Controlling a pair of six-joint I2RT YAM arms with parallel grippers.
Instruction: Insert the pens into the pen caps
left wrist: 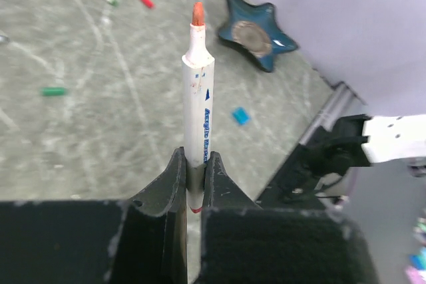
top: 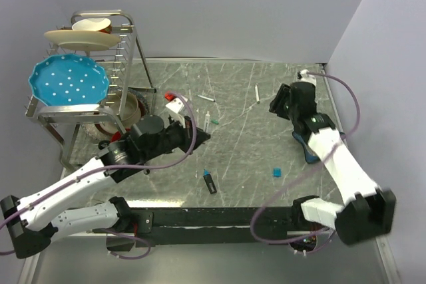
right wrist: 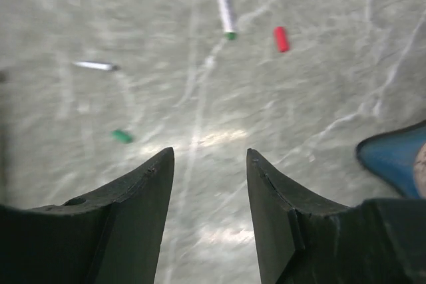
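Note:
My left gripper [left wrist: 196, 157] [top: 203, 135] is shut on a white pen [left wrist: 198, 84] [top: 208, 123], gripped at its rear end with the uncapped red tip pointing forward, above the table. A green cap [left wrist: 53, 91] [right wrist: 122, 136] [top: 214, 122], a red cap [left wrist: 146, 1] [right wrist: 281, 38] and a blue cap [left wrist: 240, 116] [top: 276, 172] lie loose on the table. A green-tipped pen [right wrist: 224, 1] [top: 257, 92] and another thin pen [right wrist: 96, 66] [top: 206, 98] lie at the back. The black pen [top: 210, 182] lies near the front. My right gripper [right wrist: 210, 154] [top: 278, 106] hovers open and empty.
A blue star-shaped dish [top: 307, 149] [left wrist: 256, 31] [right wrist: 396, 157] lies on the right side under the right arm. A dish rack [top: 100, 84] with a blue plate and bowls stands at the back left. Walls close the back and right.

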